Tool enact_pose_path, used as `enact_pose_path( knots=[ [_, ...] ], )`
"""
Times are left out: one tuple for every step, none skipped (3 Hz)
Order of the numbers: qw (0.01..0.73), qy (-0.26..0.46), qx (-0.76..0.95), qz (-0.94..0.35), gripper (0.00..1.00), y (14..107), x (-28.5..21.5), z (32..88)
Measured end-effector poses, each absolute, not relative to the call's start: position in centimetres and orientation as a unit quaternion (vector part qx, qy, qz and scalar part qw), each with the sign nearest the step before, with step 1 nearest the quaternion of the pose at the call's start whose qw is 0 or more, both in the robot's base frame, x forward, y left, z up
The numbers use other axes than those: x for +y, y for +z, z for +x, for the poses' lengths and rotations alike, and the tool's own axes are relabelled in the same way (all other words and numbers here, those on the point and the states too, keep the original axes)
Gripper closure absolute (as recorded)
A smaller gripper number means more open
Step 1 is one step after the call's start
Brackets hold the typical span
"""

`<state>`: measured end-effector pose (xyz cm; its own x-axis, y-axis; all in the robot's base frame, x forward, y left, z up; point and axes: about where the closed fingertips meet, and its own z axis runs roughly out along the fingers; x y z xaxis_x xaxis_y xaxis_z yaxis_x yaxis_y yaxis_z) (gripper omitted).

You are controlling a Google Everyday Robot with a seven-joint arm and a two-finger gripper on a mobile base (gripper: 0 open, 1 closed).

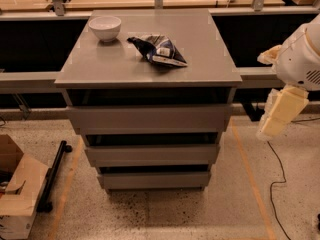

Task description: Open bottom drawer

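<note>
The grey cabinet (pixel 150 59) has three flat, handleless drawers stacked under its top. The bottom drawer (pixel 154 180) is the lowest and narrowest front, and it sits pushed in with only a dark gap above it. The middle drawer (pixel 152 155) and the top drawer (pixel 150 119) are also in. My gripper (pixel 281 113) hangs at the far right, pale yellow, pointing down. It is higher than the cabinet top, well to the right of the cabinet, and touches nothing.
A white bowl (pixel 105 27) and a dark snack bag (pixel 160 50) lie on the cabinet top. A cardboard box (pixel 17 196) and a black bar (pixel 54 174) lie on the floor at left. A cable (pixel 278 184) runs across the floor at right.
</note>
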<state>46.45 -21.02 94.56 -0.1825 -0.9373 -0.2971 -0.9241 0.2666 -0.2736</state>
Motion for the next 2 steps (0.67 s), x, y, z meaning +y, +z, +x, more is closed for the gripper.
enact_pose_path(
  knots=[
    [0.210, -0.017, 0.768, -0.605, 0.00, 94.54, -20.95, 46.73],
    [0.207, -0.027, 0.774, -0.598, 0.00, 94.41, -21.19, 45.91]
  ],
)
